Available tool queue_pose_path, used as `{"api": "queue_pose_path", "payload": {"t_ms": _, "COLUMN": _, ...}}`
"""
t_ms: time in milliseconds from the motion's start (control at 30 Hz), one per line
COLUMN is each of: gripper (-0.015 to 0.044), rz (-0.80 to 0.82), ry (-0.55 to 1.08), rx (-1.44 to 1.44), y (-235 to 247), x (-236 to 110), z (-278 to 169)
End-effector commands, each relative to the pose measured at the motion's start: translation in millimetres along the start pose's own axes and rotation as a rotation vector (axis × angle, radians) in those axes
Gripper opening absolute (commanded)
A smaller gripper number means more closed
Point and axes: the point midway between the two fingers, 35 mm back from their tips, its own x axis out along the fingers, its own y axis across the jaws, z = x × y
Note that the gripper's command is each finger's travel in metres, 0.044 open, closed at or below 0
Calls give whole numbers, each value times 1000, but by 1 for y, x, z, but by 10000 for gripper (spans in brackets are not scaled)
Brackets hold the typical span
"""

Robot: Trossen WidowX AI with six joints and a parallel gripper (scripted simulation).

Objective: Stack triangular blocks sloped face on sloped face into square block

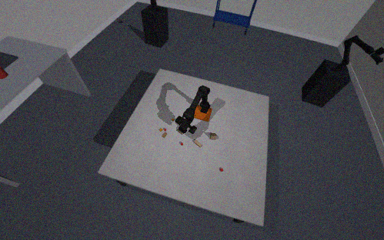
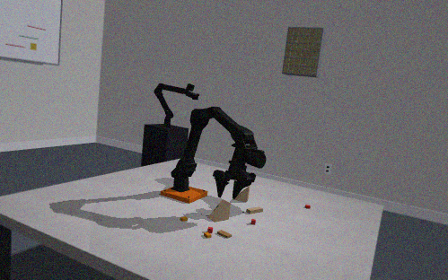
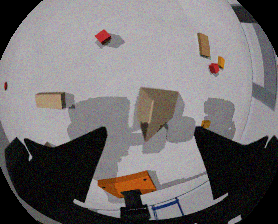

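One tan triangular block stands on the table, its triangular end showing in the exterior view and its slope on the left there. In the top view the arm mostly covers it. The other triangular block stands apart, nearer the arm's base side; a finger covers part of it in the exterior view. My gripper is open and empty, pointing down above the first block. In the wrist view that block shows between and beyond the fingertips.
A tan bar lies near the triangular blocks. A small tan block, red cubes and orange pieces lie around. The orange base plate is behind.
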Motion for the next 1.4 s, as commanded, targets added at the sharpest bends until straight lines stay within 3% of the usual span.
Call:
{"api": "queue_pose_path", "payload": {"t_ms": 0, "gripper": 440, "rz": -141, "ry": 75, "rx": -970, "y": 13, "x": -17, "z": 2}}
{"api": "queue_pose_path", "payload": {"t_ms": 300, "gripper": 440, "rz": -174, "ry": 139, "rx": -1415, "y": 19, "x": -23, "z": 3}}
{"api": "queue_pose_path", "payload": {"t_ms": 1367, "gripper": 440, "rz": -175, "ry": 140, "rx": -1417, "y": 16, "x": -8, "z": 5}}
